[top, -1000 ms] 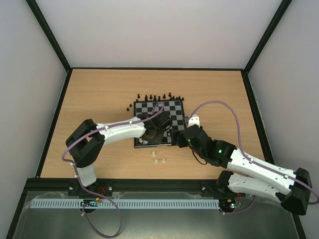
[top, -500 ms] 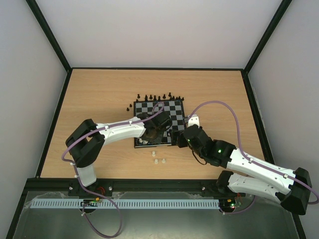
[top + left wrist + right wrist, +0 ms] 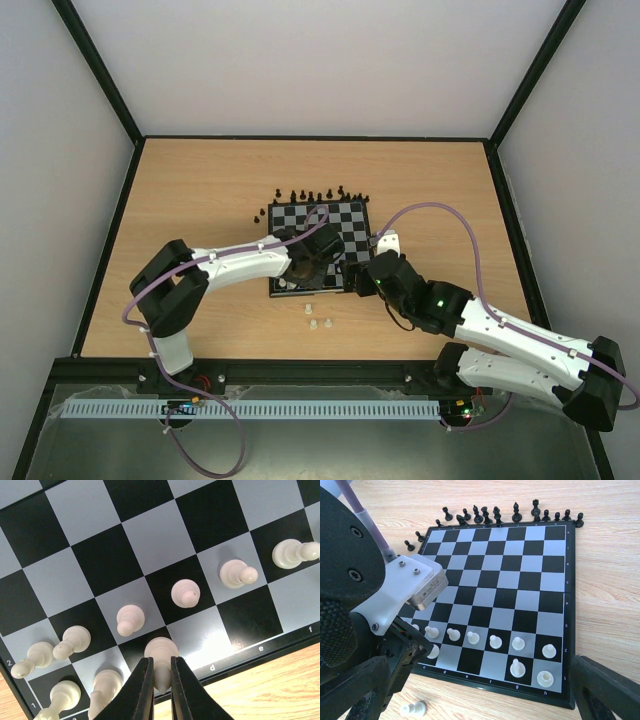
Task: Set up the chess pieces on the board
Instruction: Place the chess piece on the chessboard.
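Observation:
The board [image 3: 348, 222] lies mid-table. My left gripper [image 3: 161, 659] is shut on a whitish-cream piece [image 3: 161, 652] whose base is over the black near-row square left of the "d" mark. It shows in the top view [image 3: 308, 264] over the board's near left part. Several cream pawns [image 3: 185, 592] stand on the second row, with more cream pieces [image 3: 106, 687] in the near row. My right gripper [image 3: 480, 672] is open and empty over the board's near edge. A cream knight [image 3: 518, 667] and rook [image 3: 545, 679] stand at g1 and h1. Black pieces [image 3: 495, 514] line the table behind the board.
Loose cream pieces [image 3: 318, 322] lie on the wood in front of the board; one shows in the right wrist view [image 3: 413, 709]. A few black pieces [image 3: 260, 214] stand off the board's far left corner. Dark frame rails border the table.
The left gripper has crept slightly toward the board's near edge with the cream piece. The right arm has not moved.

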Tool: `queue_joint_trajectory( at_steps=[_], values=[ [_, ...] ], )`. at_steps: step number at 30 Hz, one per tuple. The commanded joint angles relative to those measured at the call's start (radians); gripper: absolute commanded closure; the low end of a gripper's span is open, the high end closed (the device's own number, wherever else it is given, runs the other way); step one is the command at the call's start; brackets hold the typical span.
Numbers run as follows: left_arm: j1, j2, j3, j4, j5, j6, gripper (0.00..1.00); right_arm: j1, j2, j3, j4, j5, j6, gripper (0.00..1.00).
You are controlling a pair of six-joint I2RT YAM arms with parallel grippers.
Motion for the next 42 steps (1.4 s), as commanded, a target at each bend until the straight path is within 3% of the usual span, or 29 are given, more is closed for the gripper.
queue_joint_trajectory(
  at_steps=[1,38,42],
  values=[
    [0.007,-0.016,-0.031,-0.034,0.005,-0.004,0.94,-0.003,0.003,-0.004,-0.011,0.011,0.005,0.01],
    [0.012,-0.037,-0.054,-0.041,-0.003,-0.006,0.9,-0.001,0.016,-0.002,-0.007,0.006,0.005,0.02],
    [0.013,-0.034,-0.054,-0.034,0.004,-0.005,0.86,-0.002,0.016,-0.002,-0.007,0.007,0.005,0.02]
  ],
)
